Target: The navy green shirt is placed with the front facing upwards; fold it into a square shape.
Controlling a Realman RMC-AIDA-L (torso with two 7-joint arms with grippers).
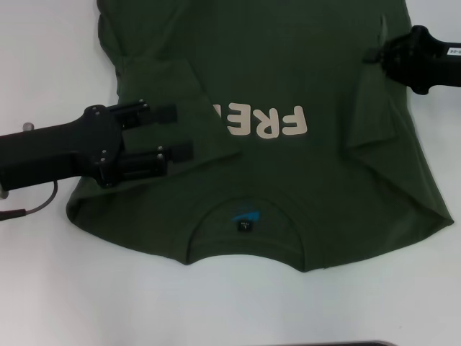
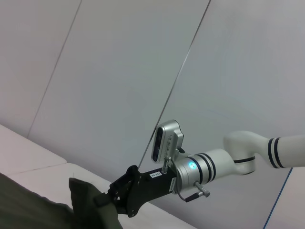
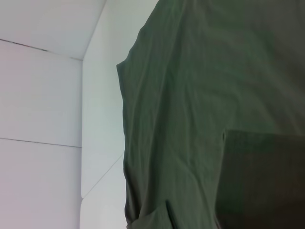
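Left gripper (image 1: 184, 131) jaws spread, folded sleeve flap lies beneath them. Right gripper (image 2: 110, 198) pinches navy green shirt (image 1: 288, 187) edge; uneven pull could skew the fold.

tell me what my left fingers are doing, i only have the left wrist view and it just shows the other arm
Observer: The left gripper is open with nothing between its fingers. It sits over the folded-in left flap of the navy green shirt.
Operator: the right gripper looks clamped on cloth here, where on the shirt is that
Observer: At the shirt's right side edge, farther from the robot than the cream lettering.
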